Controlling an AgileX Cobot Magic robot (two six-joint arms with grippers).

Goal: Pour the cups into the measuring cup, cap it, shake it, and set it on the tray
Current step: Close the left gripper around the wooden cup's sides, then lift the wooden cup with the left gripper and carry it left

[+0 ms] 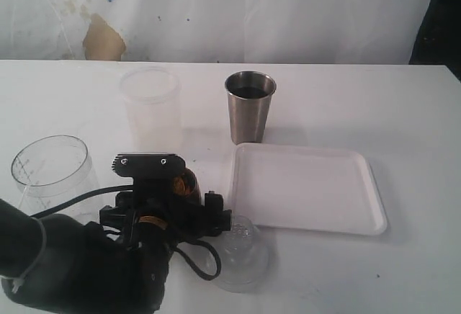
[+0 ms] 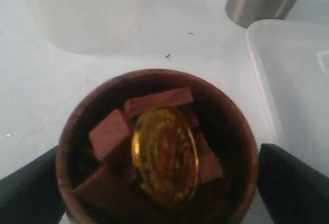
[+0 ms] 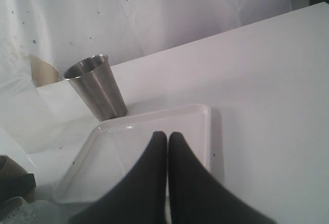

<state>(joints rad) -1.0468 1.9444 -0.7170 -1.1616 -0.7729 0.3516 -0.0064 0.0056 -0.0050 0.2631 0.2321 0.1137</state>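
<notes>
Between my left hand's (image 2: 159,198) widely spread fingers (image 2: 293,183) sits the wooden cup (image 2: 226,126), mouth up, with brown blocks (image 2: 108,134) and a gold disc (image 2: 164,154) inside; whether the pads press its wall I cannot tell. Up and left of this arm in the exterior frame, close by on the bench (image 1: 403,112), stands the measuring cup (image 1: 48,166), while the arm hides most of the wooden cup there. My right hand (image 3: 167,136), pinched shut, hangs over the tray (image 3: 195,131).

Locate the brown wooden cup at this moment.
In the left wrist view the brown wooden cup sits inside the left gripper. In the exterior view it lies left of the white tray, in front of the frosted cup.
</notes>
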